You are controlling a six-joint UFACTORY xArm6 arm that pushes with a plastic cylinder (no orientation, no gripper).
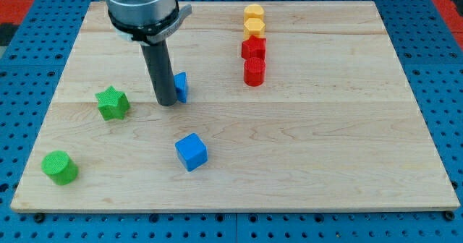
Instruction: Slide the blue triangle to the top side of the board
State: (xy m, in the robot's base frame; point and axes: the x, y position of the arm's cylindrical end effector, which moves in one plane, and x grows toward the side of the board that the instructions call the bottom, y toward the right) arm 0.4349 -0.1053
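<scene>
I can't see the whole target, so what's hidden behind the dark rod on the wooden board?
A small blue block, probably the blue triangle, peeks out at the right of the dark rod. My tip stands against its left side. The block's left part is covered, so its full shape cannot be confirmed.

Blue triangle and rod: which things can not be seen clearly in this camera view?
- Blue triangle: my rod hides its left part, so its shape stays unclear.
- My tip: whether it touches that block cannot be told.
- Arm above the rod: cut by the view's top.
- Yellow blocks: packed together, shapes uncertain.
</scene>
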